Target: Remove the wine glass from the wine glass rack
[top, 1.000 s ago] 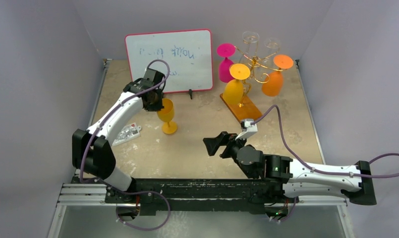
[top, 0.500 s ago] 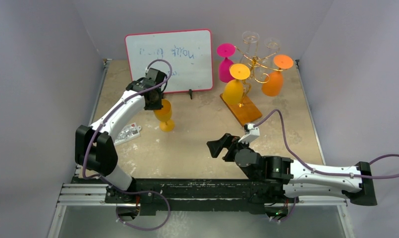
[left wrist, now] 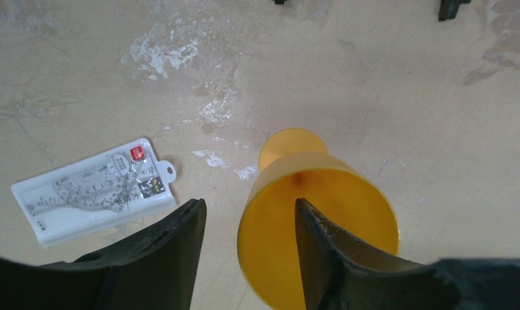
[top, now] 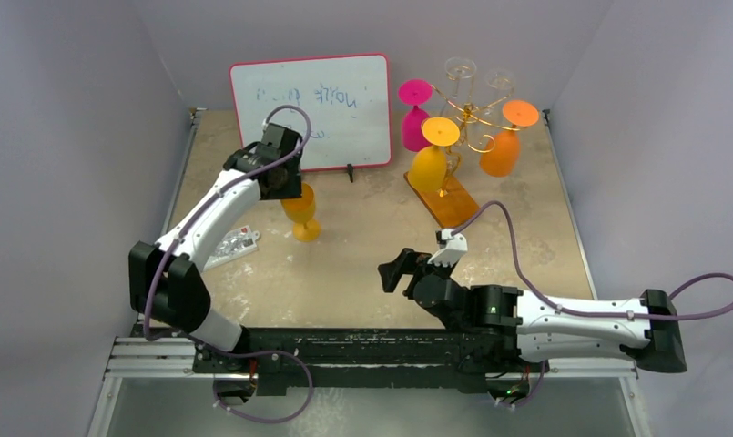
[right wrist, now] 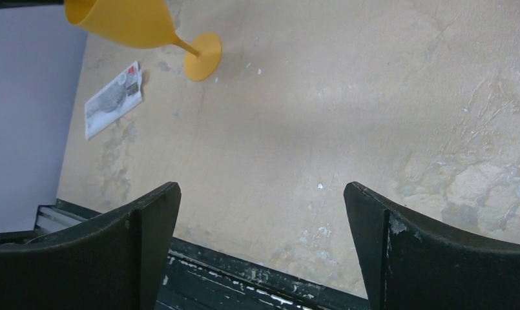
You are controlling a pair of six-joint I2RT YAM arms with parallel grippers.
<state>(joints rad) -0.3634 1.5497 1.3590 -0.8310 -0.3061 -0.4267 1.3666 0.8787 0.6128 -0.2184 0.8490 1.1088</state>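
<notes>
At the far left a white card (top: 233, 244) lies flat near the counter's (top: 362, 228) left edge. Just beside it, the left fingers (left wrist: 179, 245), clenched on the yellow wine glass (left wrist: 322, 213) a second ago, have sprung apart. One now stands clear outside the bowl and the other dips inside the rim, so the wall between them is no longer pinched. The glass stands upright on its own foot, well apart from the wine glass rack (top: 467, 116), so the removal looks done and only a clean withdrawal remains. Straight up seems the safe way out, because the whiteboard (top: 312, 109) stands close behind. Bare counter lies toward the middle, where the right fingers (right wrist: 147, 245) hang spread wide, holding nothing, near the front rail (top: 362, 350). At the far right, the rack carries other glasses (top: 502, 150).
</notes>
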